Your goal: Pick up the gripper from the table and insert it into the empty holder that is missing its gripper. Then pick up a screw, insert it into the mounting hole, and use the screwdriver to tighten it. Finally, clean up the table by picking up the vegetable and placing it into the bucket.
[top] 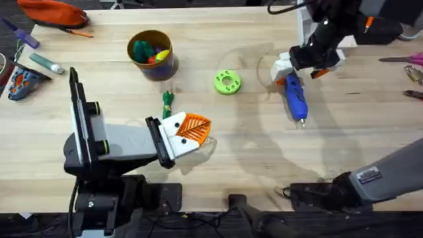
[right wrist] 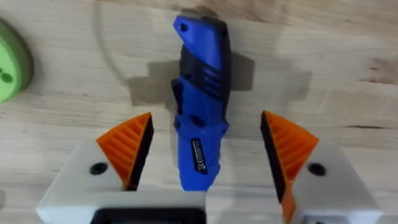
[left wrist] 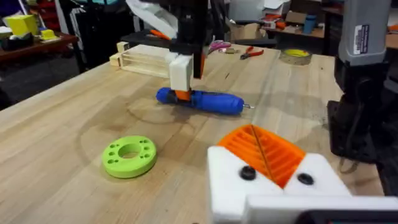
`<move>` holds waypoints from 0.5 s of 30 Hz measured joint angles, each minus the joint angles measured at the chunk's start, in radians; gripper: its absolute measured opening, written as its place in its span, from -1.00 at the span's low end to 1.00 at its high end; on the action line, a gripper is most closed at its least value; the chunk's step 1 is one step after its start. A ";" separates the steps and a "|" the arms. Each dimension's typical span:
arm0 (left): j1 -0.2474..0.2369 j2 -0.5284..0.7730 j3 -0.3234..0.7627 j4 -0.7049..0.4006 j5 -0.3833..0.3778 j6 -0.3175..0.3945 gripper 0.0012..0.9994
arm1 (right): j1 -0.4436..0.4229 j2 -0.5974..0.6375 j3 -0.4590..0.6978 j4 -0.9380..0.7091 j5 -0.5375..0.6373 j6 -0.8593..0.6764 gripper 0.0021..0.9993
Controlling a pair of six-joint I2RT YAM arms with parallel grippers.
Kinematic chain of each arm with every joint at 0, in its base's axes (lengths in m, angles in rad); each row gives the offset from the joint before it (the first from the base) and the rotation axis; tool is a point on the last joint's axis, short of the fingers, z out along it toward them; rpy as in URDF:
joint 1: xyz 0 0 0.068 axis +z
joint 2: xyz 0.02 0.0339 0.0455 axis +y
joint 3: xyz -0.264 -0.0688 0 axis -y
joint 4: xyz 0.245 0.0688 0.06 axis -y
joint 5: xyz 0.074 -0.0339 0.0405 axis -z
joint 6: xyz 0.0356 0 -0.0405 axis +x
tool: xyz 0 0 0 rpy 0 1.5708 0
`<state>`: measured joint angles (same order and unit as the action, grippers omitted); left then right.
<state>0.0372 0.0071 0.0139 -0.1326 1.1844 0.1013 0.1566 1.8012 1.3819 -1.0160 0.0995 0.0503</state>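
The blue screwdriver lies flat on the table, right of centre. My right gripper is lowered over its thick end, open, with one orange pad on each side and not touching it. My left gripper hovers near the table's middle, its two orange wedges pressed together, with nothing seen between them. The dark green vegetable lies just beyond it. Farther back stands the bucket, toy pieces inside. A loose gripper, an empty holder and a screw are out of view.
A lime-green ring disc lies between the vegetable and the screwdriver. An orange pouch and small tools sit at the far left. Pliers lie at the right edge. A clear box stands at the back.
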 joint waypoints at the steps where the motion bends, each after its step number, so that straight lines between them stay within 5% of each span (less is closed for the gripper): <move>1: 0.000 0.000 0.000 0.000 0.000 0.000 -0.98 | 0.000 0.010 0.000 0.000 0.000 -0.002 0.99; 15: 0.000 0.000 0.000 0.000 0.000 0.000 -0.98 | -0.001 0.087 -0.002 0.047 -0.008 -0.006 0.99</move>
<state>0.0372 0.0071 0.0139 -0.1326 1.1843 0.1013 0.1558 1.8879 1.3794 -0.9690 0.0911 0.0441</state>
